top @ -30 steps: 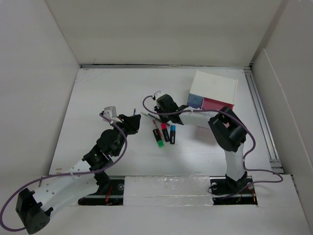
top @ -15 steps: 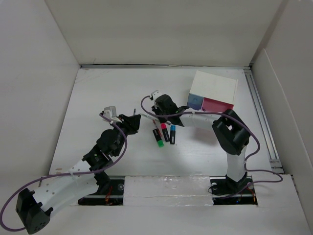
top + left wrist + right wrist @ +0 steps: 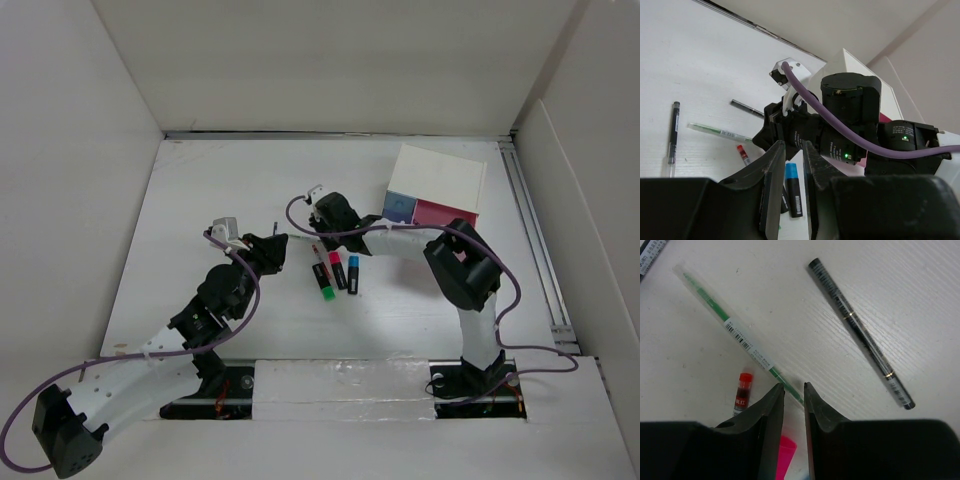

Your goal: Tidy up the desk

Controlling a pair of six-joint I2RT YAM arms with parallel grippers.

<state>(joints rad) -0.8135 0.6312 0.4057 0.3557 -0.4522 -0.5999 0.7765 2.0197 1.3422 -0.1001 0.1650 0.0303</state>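
The right gripper, jaws nearly closed and empty, hovers over the green pen on the desk tabletop, apparently starting a pickup that calls for opening and lowering, while the left gripper waits, narrow and empty.

White desk, green-cored clear pen, black pen
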